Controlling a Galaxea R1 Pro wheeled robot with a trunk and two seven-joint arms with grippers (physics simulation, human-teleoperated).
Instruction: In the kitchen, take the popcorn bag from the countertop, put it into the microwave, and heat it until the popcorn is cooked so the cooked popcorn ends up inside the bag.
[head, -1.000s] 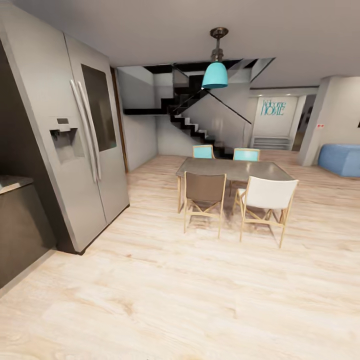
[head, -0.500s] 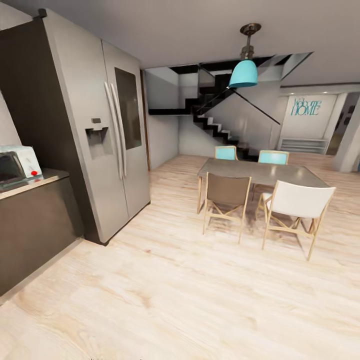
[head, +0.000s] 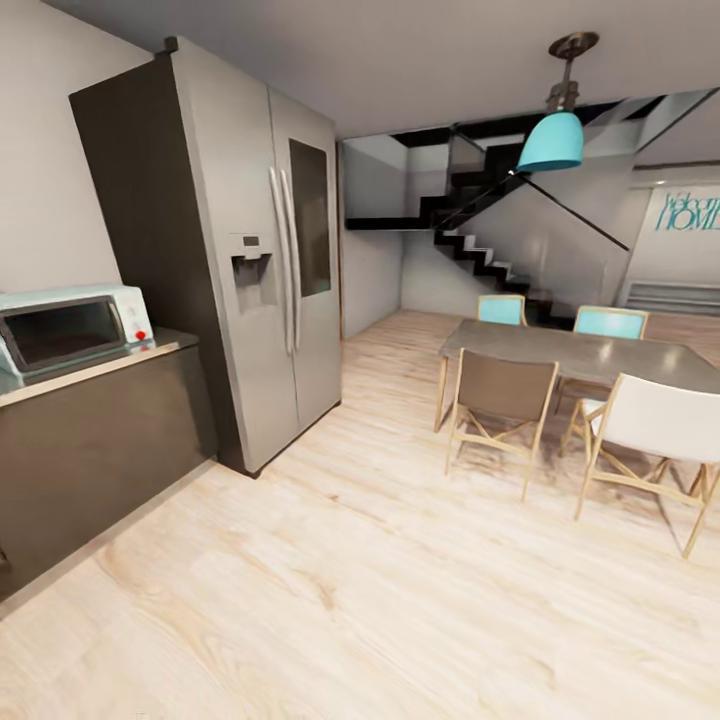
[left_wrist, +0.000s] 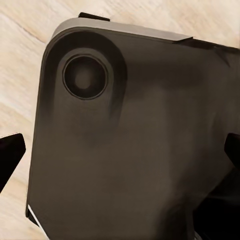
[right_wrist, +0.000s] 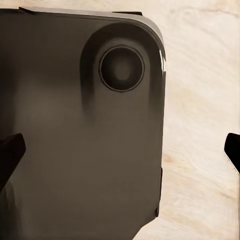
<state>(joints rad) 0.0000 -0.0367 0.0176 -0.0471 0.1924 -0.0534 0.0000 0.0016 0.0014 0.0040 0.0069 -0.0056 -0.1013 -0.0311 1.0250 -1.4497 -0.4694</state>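
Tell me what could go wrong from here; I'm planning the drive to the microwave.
The microwave sits at the counter's end, right beside the tall fridge, so an approach from that side could clip the fridge corner. The popcorn bag isn't visible on the countertop, so the robot may need to search further along it.

steel fridge (head: 265, 260), dining table (head: 580, 355), chairs (head: 500, 400)

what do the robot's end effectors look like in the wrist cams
In each wrist view, black fingertips of the left end effector and right end effector poke in at both side edges, far apart. Between them sits a dark grey rounded-corner body panel with a round recessed socket, over pale wood floor.
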